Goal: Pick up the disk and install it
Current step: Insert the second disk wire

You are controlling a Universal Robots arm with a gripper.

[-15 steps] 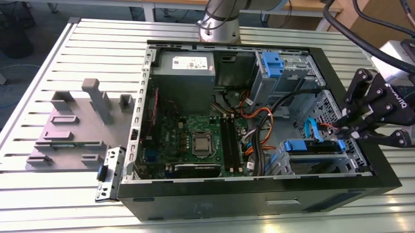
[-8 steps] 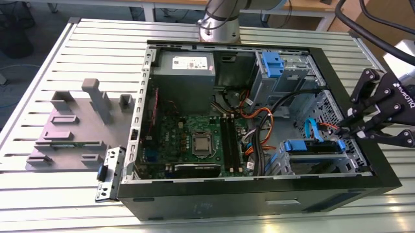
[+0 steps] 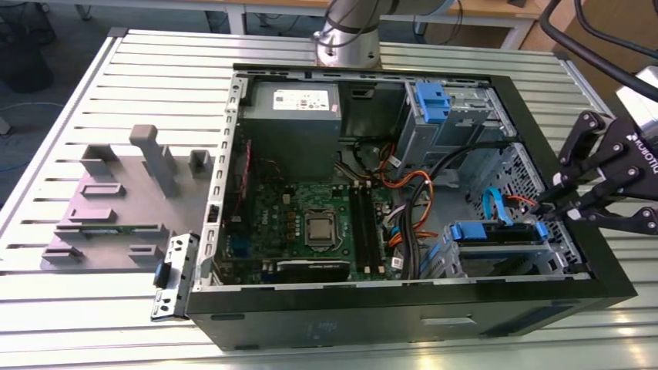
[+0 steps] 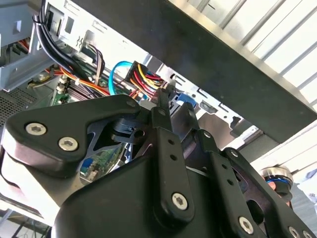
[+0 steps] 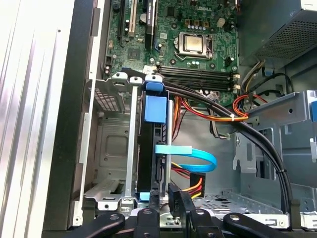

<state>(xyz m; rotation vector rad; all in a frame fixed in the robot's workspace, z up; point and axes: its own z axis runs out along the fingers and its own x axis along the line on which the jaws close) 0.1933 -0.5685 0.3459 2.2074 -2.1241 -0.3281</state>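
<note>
The disk point(image 3: 498, 233) stands in the lower drive cage point(image 3: 463, 266) of the open computer case, at the exterior view's right, with its blue carrier bracket uppermost. In the first wrist view the disk point(image 5: 151, 148) is seen edge-on between the cage's metal walls, the blue bracket running along it. My gripper point(image 3: 556, 203) hangs just inside the case's right wall, close beside the disk's end. Its fingers are part open, and I see nothing held between them. In both wrist views the fingertips point(image 5: 174, 197) point(image 4: 165, 95) sit by a black connector with red and yellow wires and a light blue ribbon cable point(image 5: 190, 154).
A grey power supply point(image 3: 291, 116) fills the case's far corner, beside the green motherboard point(image 3: 308, 223). An upper drive cage with a blue latch point(image 3: 432, 100) stands behind thick black cables point(image 3: 452, 166). Grey fixture blocks point(image 3: 123, 200) and a loose metal bracket point(image 3: 175, 274) lie on the slatted table.
</note>
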